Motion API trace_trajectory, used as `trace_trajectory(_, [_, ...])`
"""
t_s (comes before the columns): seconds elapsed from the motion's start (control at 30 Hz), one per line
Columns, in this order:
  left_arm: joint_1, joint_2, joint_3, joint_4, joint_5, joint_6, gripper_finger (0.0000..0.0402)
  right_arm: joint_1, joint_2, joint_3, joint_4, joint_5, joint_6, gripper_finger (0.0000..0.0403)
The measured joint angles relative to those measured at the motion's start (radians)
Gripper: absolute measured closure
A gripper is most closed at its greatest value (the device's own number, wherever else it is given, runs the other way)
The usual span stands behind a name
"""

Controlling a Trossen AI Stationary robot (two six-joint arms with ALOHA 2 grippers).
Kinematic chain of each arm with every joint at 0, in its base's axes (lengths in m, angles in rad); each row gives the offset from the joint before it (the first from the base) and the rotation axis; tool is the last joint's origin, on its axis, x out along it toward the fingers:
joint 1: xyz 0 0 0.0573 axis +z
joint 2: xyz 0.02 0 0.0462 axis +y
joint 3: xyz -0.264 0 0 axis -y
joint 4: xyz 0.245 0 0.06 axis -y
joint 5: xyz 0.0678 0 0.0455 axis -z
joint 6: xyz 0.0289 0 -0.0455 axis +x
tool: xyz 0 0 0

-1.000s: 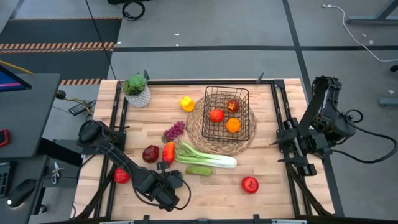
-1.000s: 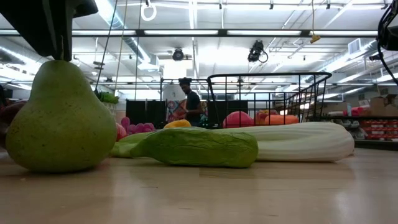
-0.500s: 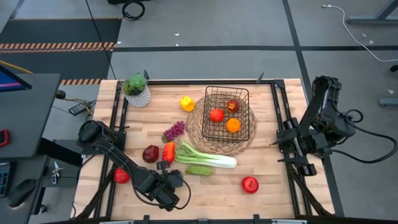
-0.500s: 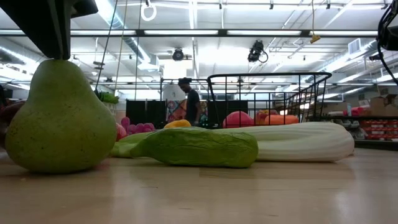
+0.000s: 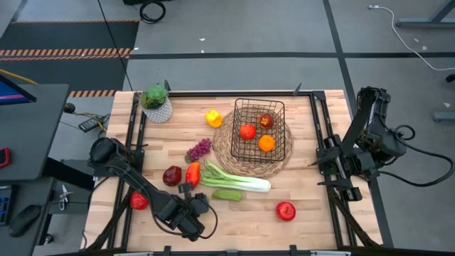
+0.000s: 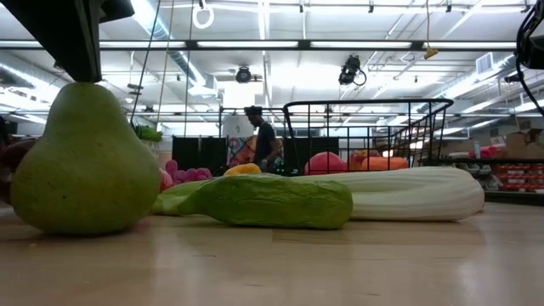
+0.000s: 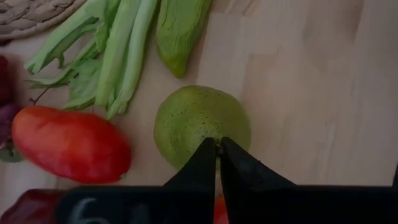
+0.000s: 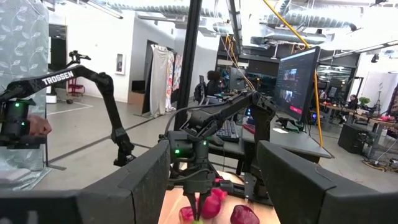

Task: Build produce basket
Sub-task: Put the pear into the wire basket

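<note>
Desk is carrying the basket on its woven mat; the left gripper is pinching shut on the green pear near the front edge. Lifting straight up seems wise. The right gripper is waiting, partly open.

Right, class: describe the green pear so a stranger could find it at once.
Start at the wire basket on the round straw mat, then come down past the leek toward the table's near edge. The pear stands upright there, its top pinched in the left tool; the green cucumber alongside lies flat.
</note>
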Motion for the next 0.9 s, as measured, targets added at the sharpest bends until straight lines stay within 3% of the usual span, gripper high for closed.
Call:
trace_trajectory(0.17, [0.006, 0.000, 0.067, -0.086, -0.002, 0.001, 0.0391, 0.000, 0.000, 0.000, 0.000, 0.000, 0.000, 0.0156])
trace_trajectory(0.5, [0.047, 0.000, 0.339, -0.288, -0.003, 0.000, 0.0390, 0.000, 0.000, 0.000, 0.000, 0.000, 0.000, 0.0156])
trace_trajectory(0.77, [0.101, 0.000, 0.457, -0.288, -0.018, 0.033, 0.0389, 0.000, 0.000, 0.000, 0.000, 0.000, 0.000, 0.0156])
trace_trajectory(0.9, [0.116, 0.002, 0.457, -0.214, -0.034, 0.187, 0.0389, 0.000, 0.000, 0.000, -0.003, 0.000, 0.000, 0.0156])
